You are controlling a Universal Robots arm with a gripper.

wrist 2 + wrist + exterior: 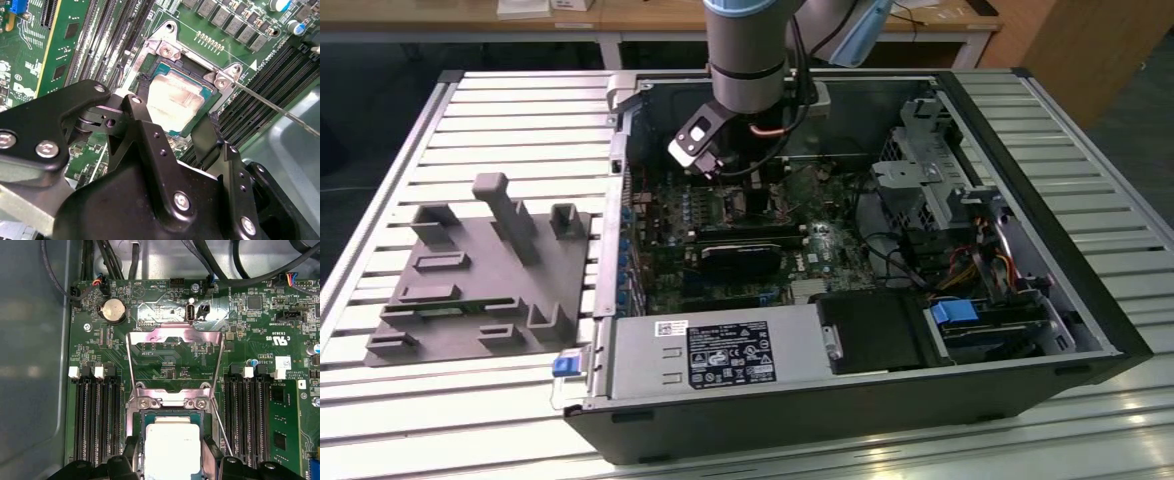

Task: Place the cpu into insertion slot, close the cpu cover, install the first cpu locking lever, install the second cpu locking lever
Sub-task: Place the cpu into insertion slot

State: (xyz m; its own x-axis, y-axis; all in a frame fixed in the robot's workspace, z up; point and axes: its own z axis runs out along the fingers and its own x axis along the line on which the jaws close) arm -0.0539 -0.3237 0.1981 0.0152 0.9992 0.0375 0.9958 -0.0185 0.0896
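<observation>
The cpu (172, 447), a flat square chip with a dull metal face, lies inside the insertion slot (170, 401) on the green board. My gripper (171, 462) straddles it, with one black finger (142, 95) beside each of two opposite edges; in the second wrist view the cpu (175, 97) shows between them. The cpu cover (150, 336), a thin silvery frame, stands swung back and open beyond the socket. A thin wire locking lever (280, 112) sticks out sideways from the socket's corner. In the exterior view my gripper (734, 172) reaches down into the open computer case.
Long black memory slots (95, 420) run along both sides of the socket. A thin circuit card stands upright on the board nearer the case front. A perforated drive cage (927, 170) and cables stand at the exterior view's right. A grey fixture (480, 270) sits outside the case.
</observation>
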